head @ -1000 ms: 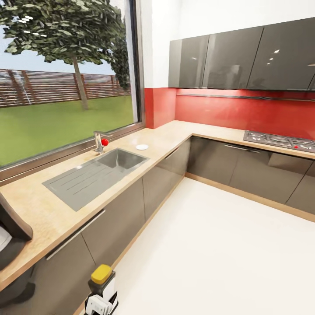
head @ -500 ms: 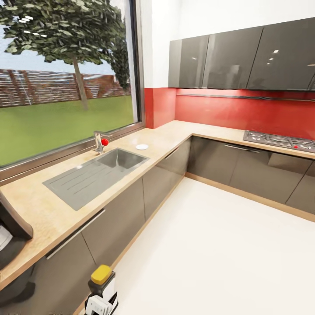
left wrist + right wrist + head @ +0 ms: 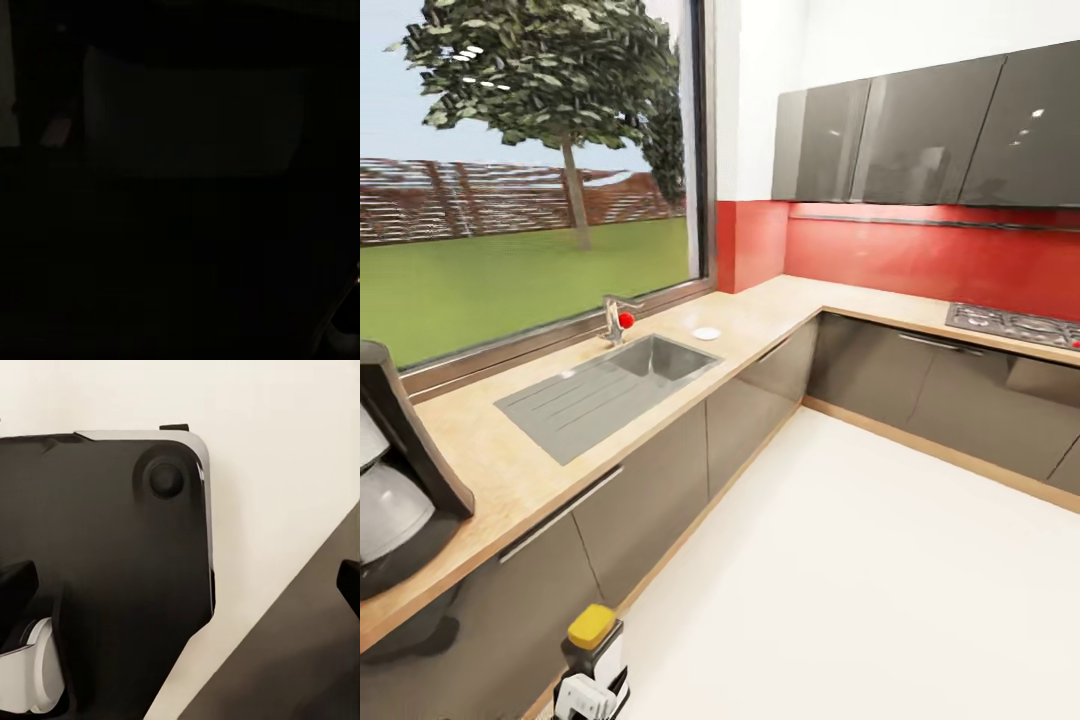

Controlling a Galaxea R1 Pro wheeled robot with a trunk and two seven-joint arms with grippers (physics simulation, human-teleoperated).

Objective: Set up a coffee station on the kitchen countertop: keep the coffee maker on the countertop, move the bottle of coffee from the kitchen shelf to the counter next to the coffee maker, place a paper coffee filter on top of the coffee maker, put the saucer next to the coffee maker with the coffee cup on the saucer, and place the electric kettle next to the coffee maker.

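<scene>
The coffee maker (image 3: 400,480) stands on the light-wood kitchen countertop (image 3: 490,470) at the head view's left edge, black, with its glass carafe showing. A small flat white saucer (image 3: 706,333) lies on the counter just past the steel sink (image 3: 610,390). At the bottom of the head view the bottle of coffee (image 3: 592,640), yellow-capped, is held upright by my left gripper (image 3: 588,700) over the floor beside the cabinet fronts. My right gripper (image 3: 182,583) is open, its dark fingertips (image 3: 16,582) apart above my black base. The left wrist view is almost black.
A tap with a red knob (image 3: 618,320) stands behind the sink under a big window. The counter turns a corner to a gas hob (image 3: 1010,325) at the right. A thin dark grey shelf (image 3: 930,220) lines the red wall under grey upper cabinets. White floor (image 3: 840,560) stretches ahead.
The whole head view has shifted: the camera moved, so the sink and saucer sit further right and more of the coffee maker shows. The bottle keeps its place in my left gripper.
</scene>
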